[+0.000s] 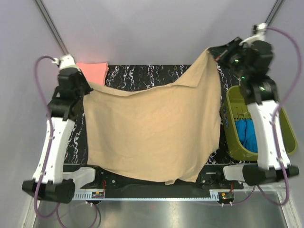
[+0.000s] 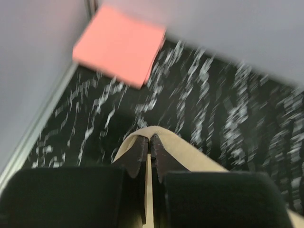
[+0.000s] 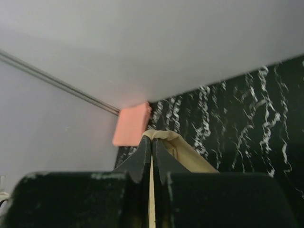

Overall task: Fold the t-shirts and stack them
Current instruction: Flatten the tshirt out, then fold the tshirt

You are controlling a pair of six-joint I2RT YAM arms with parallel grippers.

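1. The tan-beige t-shirt (image 1: 152,130) is hanging spread between the two arms, filling the middle of the top view. Its upper right corner is being held high toward the upper right of the frame. Its upper left corner is sitting lower at the left, and its lower edge appears to be trailing over the near edge of the table (image 1: 142,76) at bottom centre.
2. The left gripper (image 2: 148,140) is pinching a fold of this shirt at the lower centre of its wrist view, its fingers pressed together on the cloth.
3. The right gripper (image 3: 152,142) is doing the same at the other corner, clamped tight on a tan fold.
4. The salmon-pink t-shirt (image 1: 92,72) is lying as a neat square at the upper left of the top view, near the left gripper, and looks already folded.
5. The step in hand seems to be spreading the tan shirt out before its first fold.
6. The next move is likely calling for both corners to come down together, the right further than the left. The cloth needs keeping taut so that it lands flat and unwrinkled on the dark marbled surface.
7. The olive-green basket (image 1: 232,102) at the right, holding blue cloth (image 1: 247,135), is sitting just beside the shirt's right edge, so the right arm should be steering clear of it.
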